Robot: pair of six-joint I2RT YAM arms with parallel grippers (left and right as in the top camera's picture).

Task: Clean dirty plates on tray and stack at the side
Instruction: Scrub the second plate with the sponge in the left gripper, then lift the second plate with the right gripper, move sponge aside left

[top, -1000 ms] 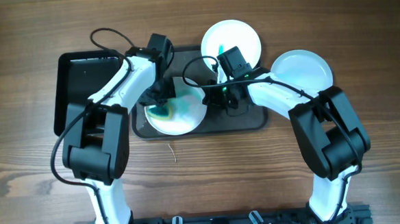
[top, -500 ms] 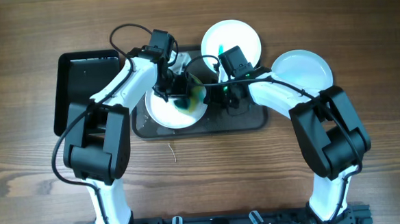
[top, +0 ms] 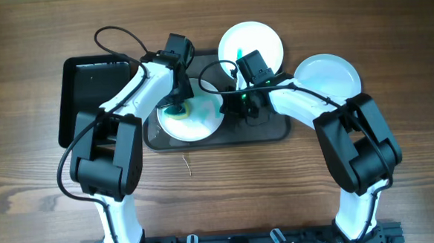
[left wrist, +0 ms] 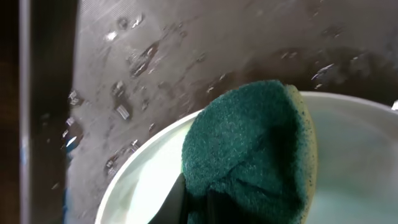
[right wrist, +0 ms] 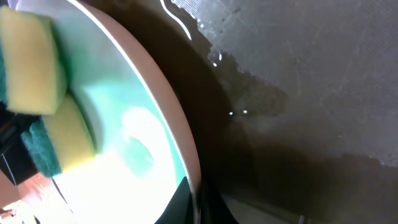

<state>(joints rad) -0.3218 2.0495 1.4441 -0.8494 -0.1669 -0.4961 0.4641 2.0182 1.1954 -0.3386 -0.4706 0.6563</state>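
A white plate (top: 196,122) with green-blue smears lies on the wet dark tray (top: 269,130). My left gripper (top: 177,107) is shut on a green-and-yellow sponge (left wrist: 249,149) and presses it on the plate's left part (left wrist: 143,186). My right gripper (top: 227,106) is shut on the plate's right rim (right wrist: 180,143) and holds it. The sponge also shows in the right wrist view (right wrist: 37,81). A second white plate (top: 251,47) with a green mark lies over the tray's back edge. A clean white plate (top: 328,75) lies on the table at the right.
A black empty tray (top: 89,87) lies at the left on the wooden table. Water drops cover the dark tray's floor (left wrist: 137,62). Cables loop above both arms.
My left gripper has swept the sponge across the plate: from the lower left to the right half a second ago, and now back to the left. The right arm has held still.
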